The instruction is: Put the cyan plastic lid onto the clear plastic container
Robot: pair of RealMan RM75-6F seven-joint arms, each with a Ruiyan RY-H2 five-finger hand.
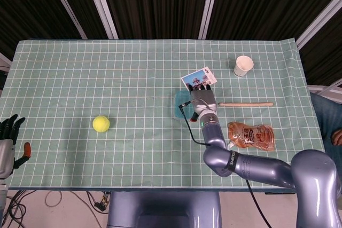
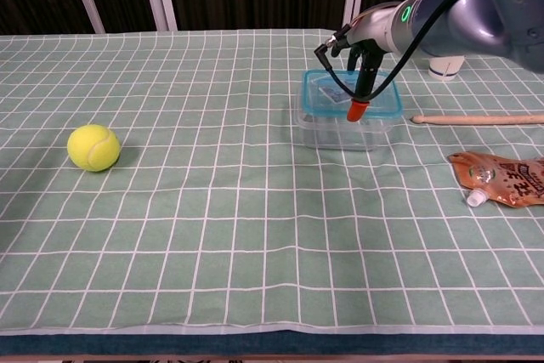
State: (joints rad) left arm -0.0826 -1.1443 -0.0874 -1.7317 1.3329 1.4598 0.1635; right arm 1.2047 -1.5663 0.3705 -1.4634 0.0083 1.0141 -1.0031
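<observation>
A: Where is the cyan lid (image 2: 350, 99)?
B: It is just above the clear container (image 2: 340, 127), near the middle of the green table (image 2: 255, 210). The right hand (image 1: 203, 99) holds it.
A: And the left hand (image 1: 8, 138)?
B: It is at the table's near left edge, fingers spread, holding nothing.
A: What else is there?
B: A yellow ball (image 2: 93, 147), a paper cup (image 1: 243, 65), a wooden stick (image 1: 246, 104) and a snack pouch (image 2: 503, 179).

Cyan plastic lid (image 2: 350, 97) is held just above the clear plastic container (image 2: 340, 127)
</observation>
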